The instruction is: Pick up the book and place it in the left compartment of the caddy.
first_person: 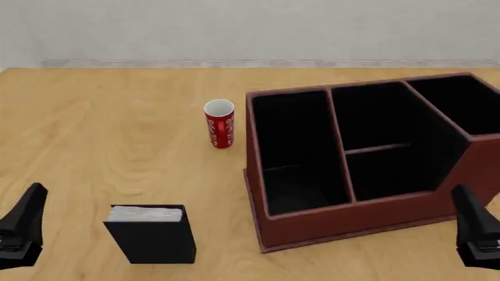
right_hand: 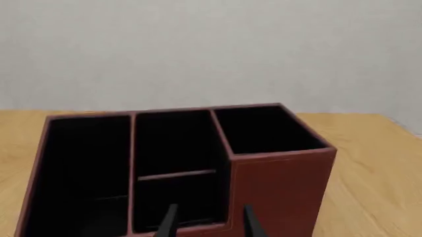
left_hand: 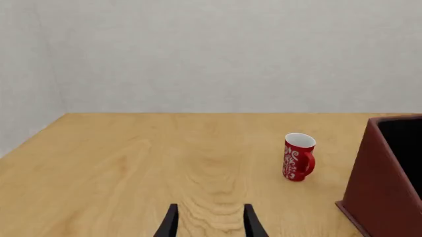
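Observation:
The book (first_person: 151,237) stands upright on the table near the front left, dark cover facing me and white page edges on top. The caddy (first_person: 367,175) is a large reddish-brown box with black inside, right of centre; its left compartment (first_person: 293,140) is the long section nearest the mug. My left gripper (first_person: 31,202) hangs left of the book, apart from it, open (left_hand: 211,224) and holding nothing. My right gripper (first_person: 466,205) is by the caddy's front right corner, open (right_hand: 209,223), facing the caddy (right_hand: 277,187). The left wrist view does not show the book.
A red mug (first_person: 219,123) with white patterning stands just left of the caddy's far left corner; the left wrist view shows this mug (left_hand: 299,157) beside the caddy wall (left_hand: 386,187). A grey wall bounds the wooden table (first_person: 102,129) at the back.

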You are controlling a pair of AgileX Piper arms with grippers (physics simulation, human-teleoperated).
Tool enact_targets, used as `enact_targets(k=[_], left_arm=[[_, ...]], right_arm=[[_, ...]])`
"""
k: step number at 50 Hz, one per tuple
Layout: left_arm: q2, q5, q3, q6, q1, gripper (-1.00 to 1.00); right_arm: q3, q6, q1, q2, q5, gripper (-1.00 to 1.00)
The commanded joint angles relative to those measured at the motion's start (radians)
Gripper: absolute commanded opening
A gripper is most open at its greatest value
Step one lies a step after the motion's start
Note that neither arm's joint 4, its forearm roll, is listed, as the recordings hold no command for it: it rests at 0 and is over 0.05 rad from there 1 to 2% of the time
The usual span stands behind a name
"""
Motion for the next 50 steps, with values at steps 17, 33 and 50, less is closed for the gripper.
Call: enact_targets(k=[17, 33, 50], left_arm=[[0.000, 0.000, 0.000, 0.000, 0.000, 1.00], [0.000, 0.000, 0.000, 0.000, 0.000, 1.00], [0.000, 0.000, 0.000, 0.000, 0.000, 1.00]], right_arm=[[-0.086, -0.107, 0.193, 0.143, -0.020, 1.00], [-0.258, -0.130, 0.381, 0.386, -0.030, 1.00], [-0.480, -0.200, 0.527, 0.637, 0.051, 1.00]])
